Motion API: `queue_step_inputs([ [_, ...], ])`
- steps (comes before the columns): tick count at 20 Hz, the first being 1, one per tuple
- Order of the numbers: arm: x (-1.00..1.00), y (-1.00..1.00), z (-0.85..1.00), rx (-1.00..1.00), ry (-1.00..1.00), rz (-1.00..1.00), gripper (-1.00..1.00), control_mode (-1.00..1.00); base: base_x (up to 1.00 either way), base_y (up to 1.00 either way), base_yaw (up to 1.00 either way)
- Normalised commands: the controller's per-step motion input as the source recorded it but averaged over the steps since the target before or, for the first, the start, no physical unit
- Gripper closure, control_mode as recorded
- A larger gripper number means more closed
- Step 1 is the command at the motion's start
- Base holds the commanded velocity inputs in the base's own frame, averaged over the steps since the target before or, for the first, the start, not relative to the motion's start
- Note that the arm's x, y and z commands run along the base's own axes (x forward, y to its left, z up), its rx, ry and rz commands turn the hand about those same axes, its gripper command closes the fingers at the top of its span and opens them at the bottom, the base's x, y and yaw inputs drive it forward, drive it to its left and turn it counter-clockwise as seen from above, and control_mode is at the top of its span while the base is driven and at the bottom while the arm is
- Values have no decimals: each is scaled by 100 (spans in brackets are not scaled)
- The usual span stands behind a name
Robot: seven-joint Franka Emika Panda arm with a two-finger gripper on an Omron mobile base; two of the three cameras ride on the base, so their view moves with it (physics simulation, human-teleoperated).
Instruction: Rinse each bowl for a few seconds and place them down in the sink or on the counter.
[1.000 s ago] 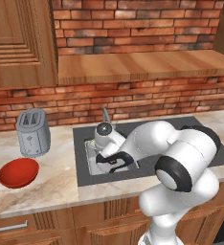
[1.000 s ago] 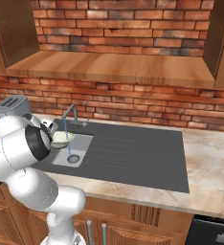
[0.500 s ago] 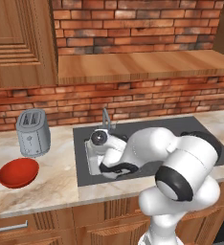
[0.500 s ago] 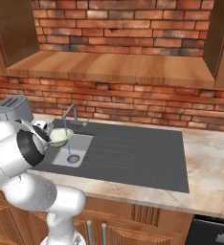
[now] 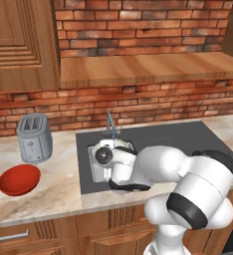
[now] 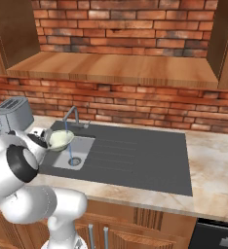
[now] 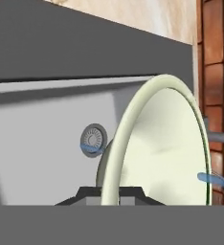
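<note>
Gripper (image 7: 110, 197) clamped tight on the rim of the small pale cream-green bowl (image 6: 60, 139), over the steel basin of the dark grey sink (image 6: 135, 165), at 9 o'clock from the water stream (image 6: 69, 148). Thin rim pinch; wet glaze might slip. Wide glossy red bowl (image 5: 19, 180) unrinsed on the beige marble counter (image 5: 58, 191).

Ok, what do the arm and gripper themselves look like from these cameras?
The arm is glossy white, built of rounded, bulbous segments with black bands at the joints and a round grey disc on one joint cap. The gripper shows two small dark, angular finger tips. No cables or markings visible.

Both base views look down on the sink (image 5: 153, 137) from opposite rear sides; hand view sits close, seemingly rolled sideways.
</note>
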Motion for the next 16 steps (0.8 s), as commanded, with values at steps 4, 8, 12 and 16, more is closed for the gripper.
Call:
queue_step_inputs([
  [4,-13,-22,12,3,-4,0,100,-100,0,0,0],
  [8,-16,-21,12,7,0,0,100,-100,0,0,0],
  [12,-28,-36,13,10,0,0,100,-100,0,0,0],
  [16,-15,-33,30,9,0,0,100,-100,0,0,0],
])
